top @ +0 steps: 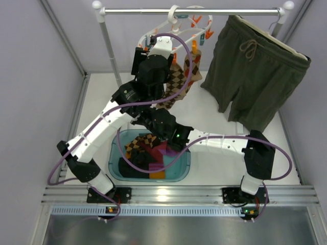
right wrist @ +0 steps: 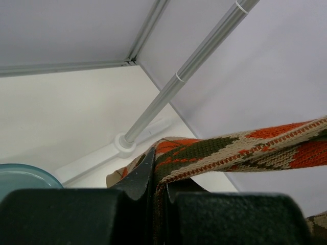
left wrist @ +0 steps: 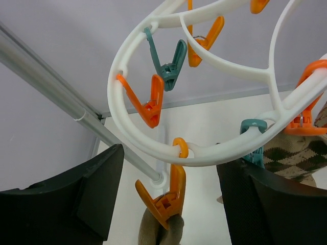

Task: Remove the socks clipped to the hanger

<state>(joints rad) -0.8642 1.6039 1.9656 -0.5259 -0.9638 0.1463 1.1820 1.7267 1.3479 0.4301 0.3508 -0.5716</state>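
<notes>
The white hanger [top: 190, 23] hangs from the rail, with orange and teal pegs. Argyle socks [top: 180, 81] dangle under it. My left gripper [top: 146, 45] is raised to the hanger's left end. In the left wrist view it stands open [left wrist: 171, 204] either side of an orange peg [left wrist: 168, 196], touching nothing. That peg hangs from the hanger ring [left wrist: 148, 148] and bites a tan sock [left wrist: 153, 229]. A second argyle sock [left wrist: 301, 155] hangs at the right. My right gripper [right wrist: 159, 173] is shut on an orange, olive and tan argyle sock [right wrist: 245, 145], low in the middle [top: 150, 120].
Olive-green shorts [top: 255, 71] hang at the rail's right end. A teal bin [top: 115, 163] near the arm bases holds several loose socks. The rail's upright post [top: 110, 46] stands left of the hanger, and white walls close in on both sides.
</notes>
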